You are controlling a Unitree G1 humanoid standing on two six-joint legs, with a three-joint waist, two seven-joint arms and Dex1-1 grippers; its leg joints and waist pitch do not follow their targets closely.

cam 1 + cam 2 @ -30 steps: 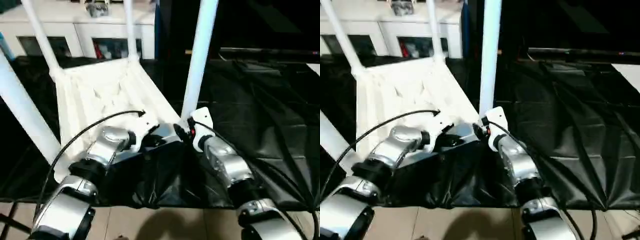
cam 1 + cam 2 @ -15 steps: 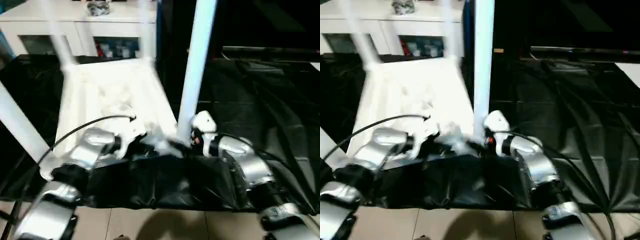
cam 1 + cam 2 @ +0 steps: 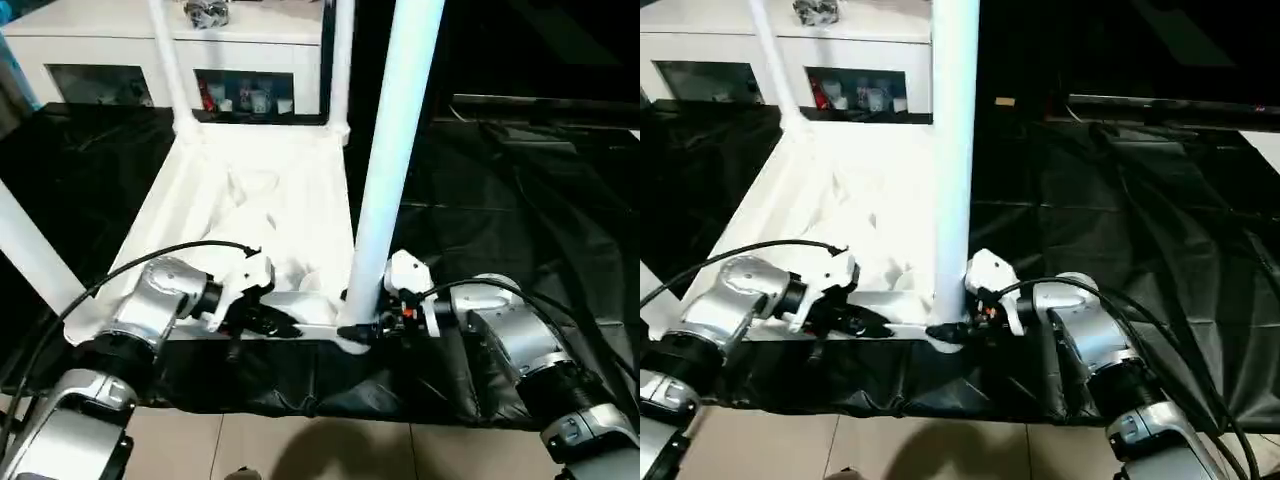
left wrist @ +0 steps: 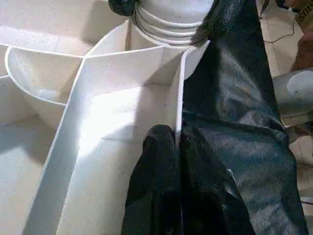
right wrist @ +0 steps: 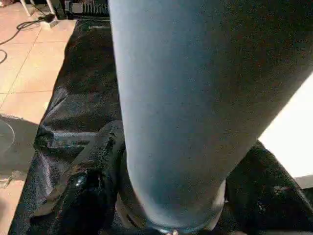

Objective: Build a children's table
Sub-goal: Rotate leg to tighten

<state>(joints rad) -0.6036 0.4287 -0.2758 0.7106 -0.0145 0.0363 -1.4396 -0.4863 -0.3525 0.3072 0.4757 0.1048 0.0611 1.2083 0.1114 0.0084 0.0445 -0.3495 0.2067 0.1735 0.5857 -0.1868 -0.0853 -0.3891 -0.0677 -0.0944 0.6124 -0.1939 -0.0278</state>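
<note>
The children's table lies upside down on the black sheet, its ribbed white underside (image 3: 250, 200) facing up and white legs standing in the corner sockets. The near right leg (image 3: 395, 150) rises tall in front of me. My right gripper (image 3: 355, 328) comes in from the right, and its black fingers (image 5: 90, 186) press on both sides of that leg's ringed base (image 4: 168, 19). My left gripper (image 4: 177, 139) is shut on the tabletop's thin near rim (image 4: 178, 88), a little left of that corner. Further legs stand at the far left (image 3: 170, 65), far right (image 3: 342, 60) and near left (image 3: 30, 250).
A white cabinet with glass doors (image 3: 100, 50) stands behind the work. The crumpled black sheet (image 3: 520, 200) covers the surface to the right of the tabletop. Tiled floor (image 3: 300, 450) lies below the near edge. Black cables run along both forearms.
The view has shifted and the tabletop now sits squarer to me. My right forearm has swung out to the right and its fingers now clasp the leg's base. The left gripper keeps its hold.
</note>
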